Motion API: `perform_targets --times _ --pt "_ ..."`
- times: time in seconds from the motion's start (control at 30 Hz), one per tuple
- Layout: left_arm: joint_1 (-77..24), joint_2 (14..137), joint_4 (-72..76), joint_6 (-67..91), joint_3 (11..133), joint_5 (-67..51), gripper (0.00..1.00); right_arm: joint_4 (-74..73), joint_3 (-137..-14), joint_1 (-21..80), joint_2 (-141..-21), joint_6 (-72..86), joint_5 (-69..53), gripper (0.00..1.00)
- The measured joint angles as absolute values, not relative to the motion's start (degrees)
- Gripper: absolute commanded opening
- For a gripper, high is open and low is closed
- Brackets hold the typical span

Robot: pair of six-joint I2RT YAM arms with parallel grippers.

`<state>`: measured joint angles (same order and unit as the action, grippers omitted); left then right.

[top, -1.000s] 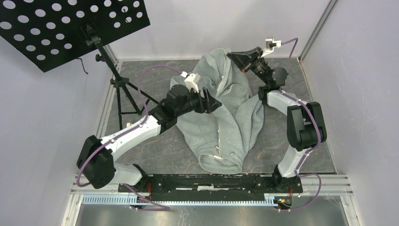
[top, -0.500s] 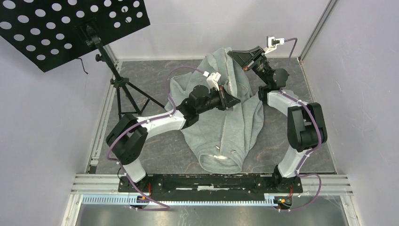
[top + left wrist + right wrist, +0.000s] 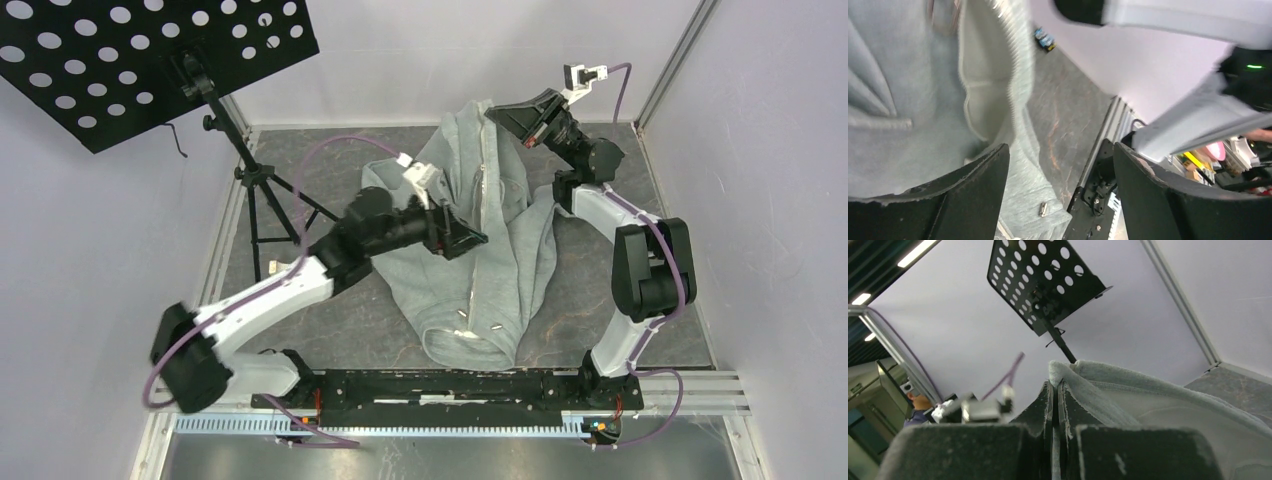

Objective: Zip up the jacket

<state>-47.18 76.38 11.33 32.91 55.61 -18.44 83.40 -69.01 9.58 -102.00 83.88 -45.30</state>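
The light grey jacket lies crumpled on the dark mat, its pale zipper strip running up the middle. My right gripper is shut on the jacket's top edge at the far end and holds it lifted; the right wrist view shows the grey fabric pinched between the closed fingers. My left gripper is open and empty, hovering above the jacket's middle, left of the zipper. In the left wrist view the jacket and a small metal snap show between the spread fingers.
A black music stand on a tripod stands at the far left. White walls close in the sides and back. The black base rail runs along the near edge.
My left arm has risen slightly and shifted a little over the jacket's middle. My right gripper has lifted the jacket's top edge slightly higher and farther back.
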Motion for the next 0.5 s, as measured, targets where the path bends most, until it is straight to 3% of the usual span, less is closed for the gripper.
perform_targets --times 0.07,0.2,0.27,0.5 --pt "-46.09 70.85 10.24 30.81 55.53 -20.27 0.84 83.9 -69.41 9.58 -101.97 84.53 -46.96 0.0" --pt "-40.49 65.87 10.55 31.03 56.71 -23.2 0.71 83.96 -69.41 9.58 -102.0 85.45 -49.41 0.0" --pt "-37.36 67.37 10.74 31.73 58.43 -24.38 0.64 83.99 -69.43 9.58 -102.0 85.71 -49.91 0.0" --pt "-34.59 79.15 10.33 33.95 67.96 -28.23 0.57 83.99 -69.43 9.58 -102.0 86.17 -50.59 0.0"
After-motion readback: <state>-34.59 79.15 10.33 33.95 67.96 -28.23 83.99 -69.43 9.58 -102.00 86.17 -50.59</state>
